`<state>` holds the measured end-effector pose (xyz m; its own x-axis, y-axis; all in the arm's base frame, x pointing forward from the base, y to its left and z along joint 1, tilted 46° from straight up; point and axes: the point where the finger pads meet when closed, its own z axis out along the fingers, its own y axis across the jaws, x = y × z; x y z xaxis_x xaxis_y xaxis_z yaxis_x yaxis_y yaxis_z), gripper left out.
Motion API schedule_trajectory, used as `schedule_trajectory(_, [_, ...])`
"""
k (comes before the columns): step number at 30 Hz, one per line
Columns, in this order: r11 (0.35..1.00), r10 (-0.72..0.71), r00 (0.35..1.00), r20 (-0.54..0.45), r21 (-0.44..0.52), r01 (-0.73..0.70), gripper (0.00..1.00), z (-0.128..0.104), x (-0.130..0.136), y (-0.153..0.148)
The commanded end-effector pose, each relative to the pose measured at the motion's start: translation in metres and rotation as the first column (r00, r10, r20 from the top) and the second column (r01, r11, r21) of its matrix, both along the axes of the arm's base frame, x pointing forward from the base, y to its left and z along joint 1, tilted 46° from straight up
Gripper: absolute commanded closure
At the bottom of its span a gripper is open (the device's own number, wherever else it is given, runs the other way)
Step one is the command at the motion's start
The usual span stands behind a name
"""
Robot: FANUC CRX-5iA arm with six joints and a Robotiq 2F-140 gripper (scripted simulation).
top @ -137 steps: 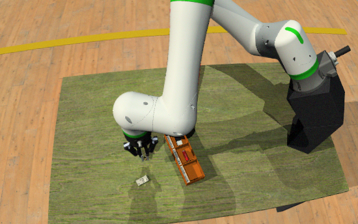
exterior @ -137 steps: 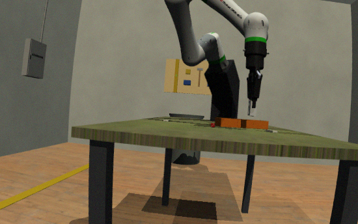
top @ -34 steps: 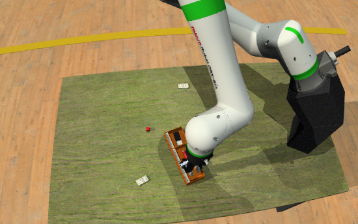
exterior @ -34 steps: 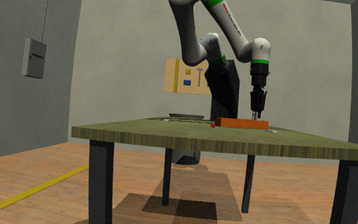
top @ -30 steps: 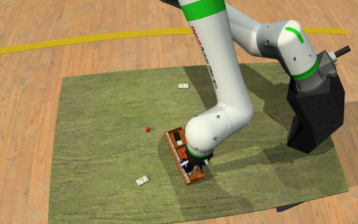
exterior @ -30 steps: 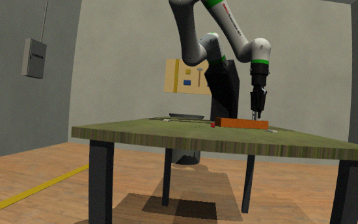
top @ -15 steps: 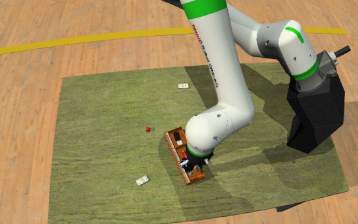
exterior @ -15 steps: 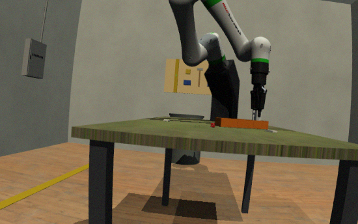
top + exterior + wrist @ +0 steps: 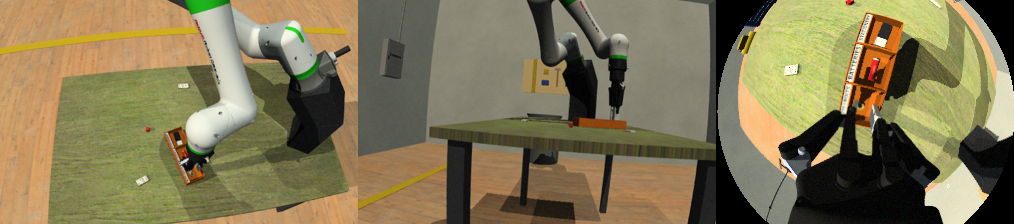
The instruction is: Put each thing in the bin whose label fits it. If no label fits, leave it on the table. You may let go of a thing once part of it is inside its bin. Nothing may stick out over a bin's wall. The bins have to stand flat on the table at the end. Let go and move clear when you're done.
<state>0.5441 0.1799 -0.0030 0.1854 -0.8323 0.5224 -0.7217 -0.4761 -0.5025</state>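
Observation:
An orange bin (image 9: 183,156) with three compartments and a label strip along one side lies on the green table; it also shows in the side view (image 9: 600,123) and the wrist view (image 9: 872,63). The far compartment holds a black and white piece (image 9: 178,137). The middle one holds a red piece (image 9: 873,70). My gripper (image 9: 864,108) hangs straight down over the near compartment, fingers a little apart. A small round piece (image 9: 613,114) lies in that compartment, by the fingertips. A small red cube (image 9: 148,129) and two white domino tiles (image 9: 183,86) (image 9: 142,180) lie on the table.
The arm's black base (image 9: 316,111) stands at the table's right side. The red cube lies left of the bin. One tile lies far behind the bin, the other to its front left, near the table's front edge.

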Motion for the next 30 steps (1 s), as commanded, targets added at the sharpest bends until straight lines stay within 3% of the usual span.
schedule_trajectory(1, [1.000, 0.000, 1.000, 0.000, 0.000, 0.000, 0.73, 0.004, -0.004, 0.002])
schedule_trajectory(4, [1.000, 0.000, 1.000, 0.000, 0.000, 0.000, 0.73, 0.015, -0.014, 0.006])
schedule_trajectory(14, [1.000, 0.000, 1.000, 0.000, 0.000, 0.000, 0.73, 0.015, -0.014, 0.006])
schedule_trajectory(15, [1.000, 0.000, 1.000, 0.000, 0.000, 0.000, 0.00, 0.018, -0.017, 0.007])
schedule_trajectory(30, [1.000, 0.000, 1.000, 0.000, 0.000, 0.000, 0.00, 0.054, -0.051, 0.022])
